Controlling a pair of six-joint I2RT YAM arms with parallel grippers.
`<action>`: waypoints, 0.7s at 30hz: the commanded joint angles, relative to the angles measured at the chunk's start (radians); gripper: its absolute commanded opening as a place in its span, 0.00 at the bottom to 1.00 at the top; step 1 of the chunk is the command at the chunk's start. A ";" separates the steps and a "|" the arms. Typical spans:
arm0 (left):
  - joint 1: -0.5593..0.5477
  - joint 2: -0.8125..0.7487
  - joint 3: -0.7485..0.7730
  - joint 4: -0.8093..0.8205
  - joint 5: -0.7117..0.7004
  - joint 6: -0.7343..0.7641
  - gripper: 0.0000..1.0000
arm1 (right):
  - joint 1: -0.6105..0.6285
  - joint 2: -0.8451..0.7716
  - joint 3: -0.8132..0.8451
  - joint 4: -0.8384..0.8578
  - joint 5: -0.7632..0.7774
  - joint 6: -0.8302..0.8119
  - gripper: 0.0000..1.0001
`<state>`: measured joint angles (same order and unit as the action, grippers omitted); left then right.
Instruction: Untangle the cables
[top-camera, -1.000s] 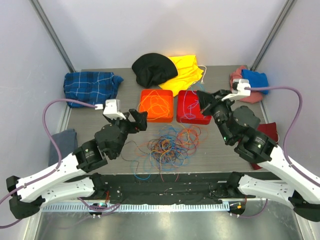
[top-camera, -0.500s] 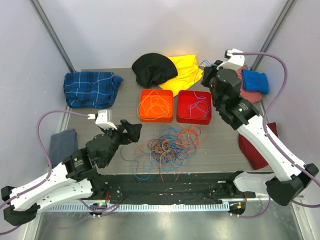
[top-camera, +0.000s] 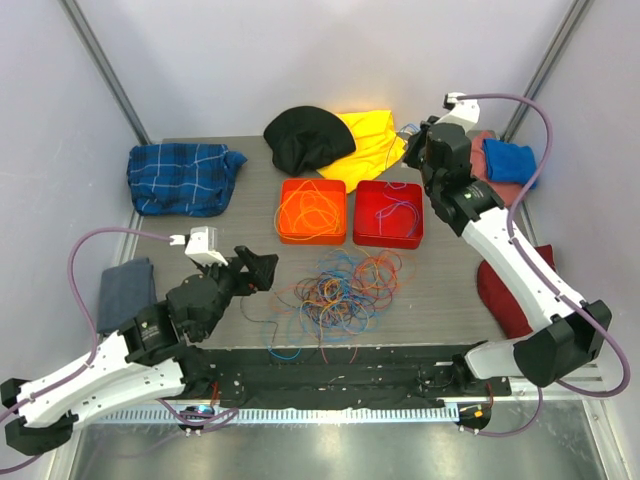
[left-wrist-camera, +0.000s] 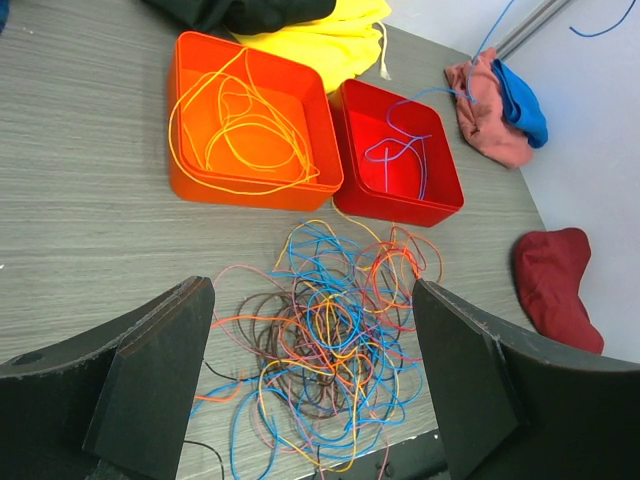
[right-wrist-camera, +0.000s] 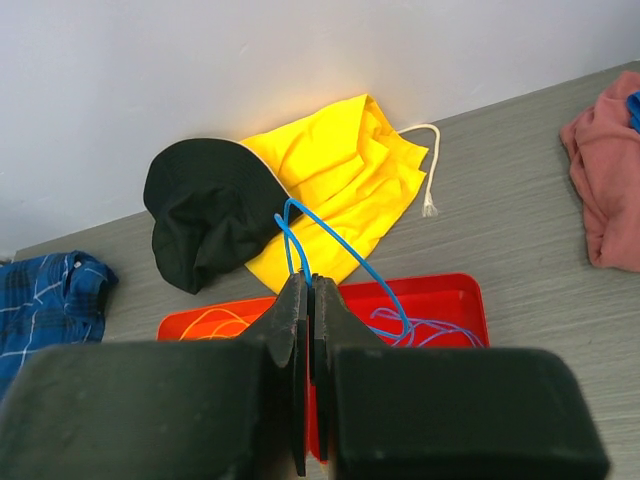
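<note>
Right gripper (right-wrist-camera: 307, 290): closed tight on a blue cable (right-wrist-camera: 345, 250) that trails down into the red tray (right-wrist-camera: 470, 290).
Left gripper (left-wrist-camera: 312, 300): spread wide, holding nothing, above the cables (left-wrist-camera: 330, 320) tangled on the table (left-wrist-camera: 80, 230).
Right wrist view only: the pinch itself.
Top view only: right arm (top-camera: 510, 260) stretched far and high; left arm (top-camera: 110, 365) low, bent.

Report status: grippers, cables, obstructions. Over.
Left gripper open, beside the tangled cables. Right gripper shut on blue cable, tail trailing into red tray. Nothing in the way.
</note>
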<state>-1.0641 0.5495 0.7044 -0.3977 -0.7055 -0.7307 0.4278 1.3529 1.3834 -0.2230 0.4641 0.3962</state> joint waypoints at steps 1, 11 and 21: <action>0.004 0.012 0.001 0.008 -0.009 -0.015 0.86 | -0.017 0.017 -0.017 0.074 -0.031 0.015 0.01; 0.004 0.029 -0.006 0.002 -0.003 -0.030 0.86 | -0.040 0.089 -0.213 0.171 -0.067 0.056 0.01; 0.004 0.053 0.001 -0.003 -0.006 -0.032 0.85 | -0.047 0.175 -0.280 0.169 -0.097 0.113 0.53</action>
<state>-1.0641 0.5957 0.6987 -0.4046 -0.7048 -0.7528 0.3847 1.5692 1.0973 -0.1062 0.3717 0.4828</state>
